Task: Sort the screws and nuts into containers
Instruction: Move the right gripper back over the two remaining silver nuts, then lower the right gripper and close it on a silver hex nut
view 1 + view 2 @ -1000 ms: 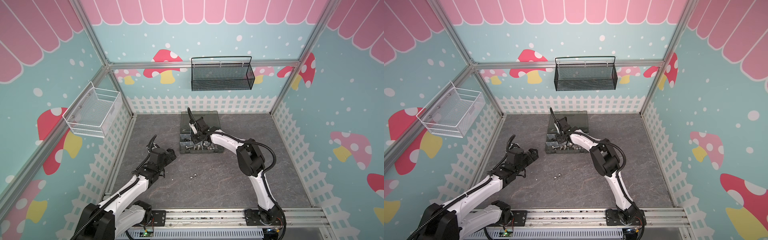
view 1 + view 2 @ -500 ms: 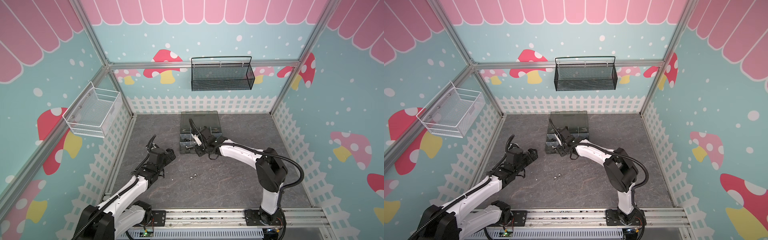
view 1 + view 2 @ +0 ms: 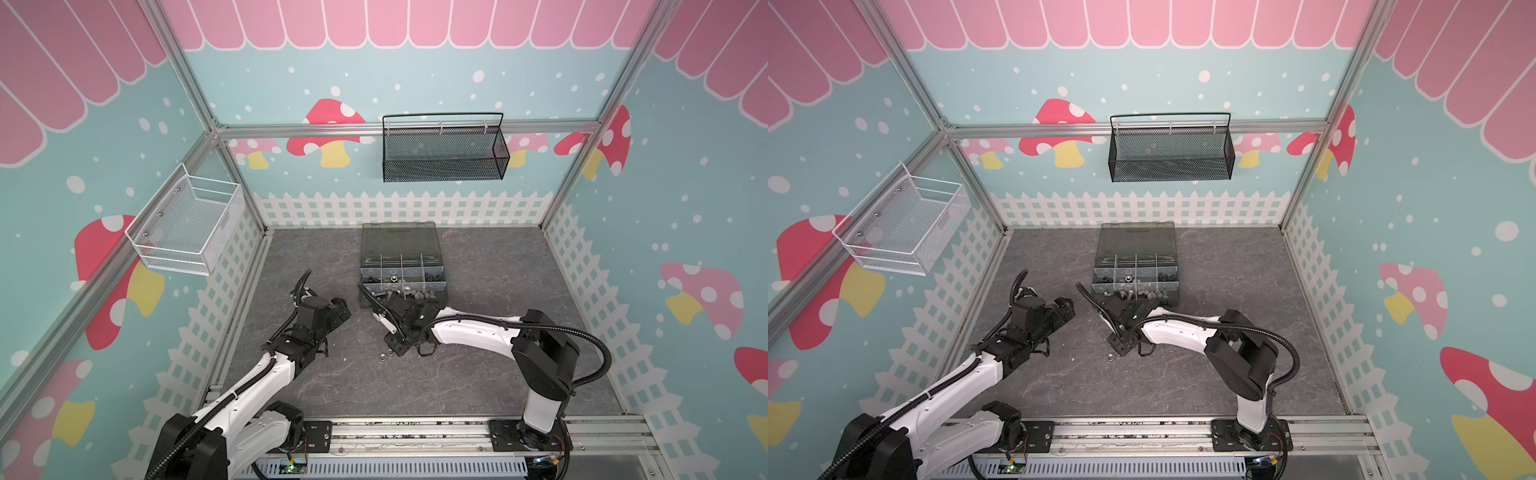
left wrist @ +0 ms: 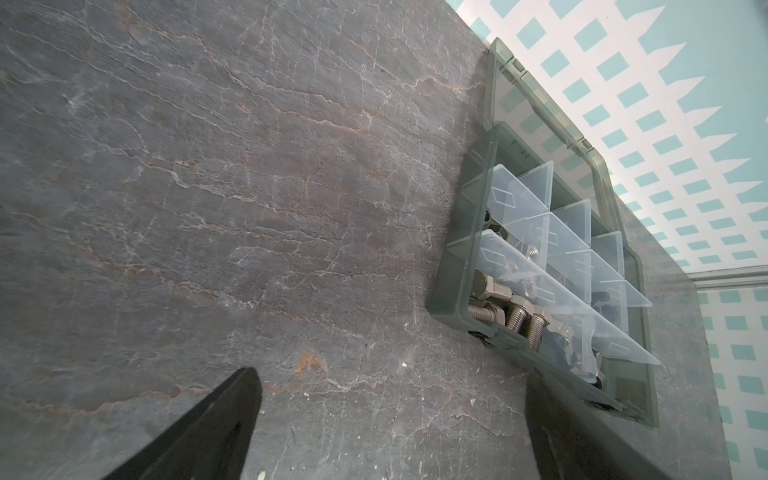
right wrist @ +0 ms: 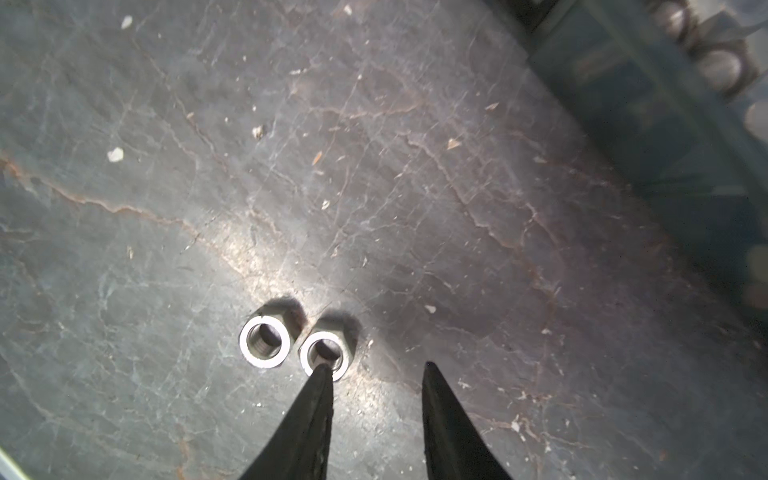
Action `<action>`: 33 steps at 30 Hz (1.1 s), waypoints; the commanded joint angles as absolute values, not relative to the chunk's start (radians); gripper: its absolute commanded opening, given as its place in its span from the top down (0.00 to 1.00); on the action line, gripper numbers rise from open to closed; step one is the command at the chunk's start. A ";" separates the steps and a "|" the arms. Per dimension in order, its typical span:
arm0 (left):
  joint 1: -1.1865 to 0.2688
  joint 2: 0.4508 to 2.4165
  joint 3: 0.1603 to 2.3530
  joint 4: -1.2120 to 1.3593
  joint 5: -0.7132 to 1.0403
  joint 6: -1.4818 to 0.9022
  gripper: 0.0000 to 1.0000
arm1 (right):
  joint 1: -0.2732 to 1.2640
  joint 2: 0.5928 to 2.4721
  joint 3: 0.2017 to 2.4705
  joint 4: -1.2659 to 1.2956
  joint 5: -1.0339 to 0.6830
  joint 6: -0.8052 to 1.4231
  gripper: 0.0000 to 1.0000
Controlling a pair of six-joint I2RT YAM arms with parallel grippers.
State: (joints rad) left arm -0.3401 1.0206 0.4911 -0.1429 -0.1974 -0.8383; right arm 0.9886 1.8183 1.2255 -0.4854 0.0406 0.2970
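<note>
Bare floor (image 5: 415,187) surrounds the two nuts (image 5: 264,362); organiser case (image 3: 403,266) stands beyond

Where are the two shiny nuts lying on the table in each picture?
In a top view: the silver nuts lie in front of the organiser case, by the right gripper.
In a top view: same place.
Left wrist: not in it.
Right wrist: side by side, at the right gripper's tips.
Shared landmark: the organiser case, seen in every view.
</note>
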 commanded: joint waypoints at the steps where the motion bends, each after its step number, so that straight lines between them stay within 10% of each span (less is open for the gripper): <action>1: -0.331 1.002 0.494 -0.174 -0.230 -0.856 0.00 | 1.012 1.822 1.213 -0.511 0.018 0.296 0.62; 33: -0.331 1.006 0.493 -0.169 -0.224 -0.854 0.00 | 1.049 1.973 1.247 -0.522 0.084 0.315 0.62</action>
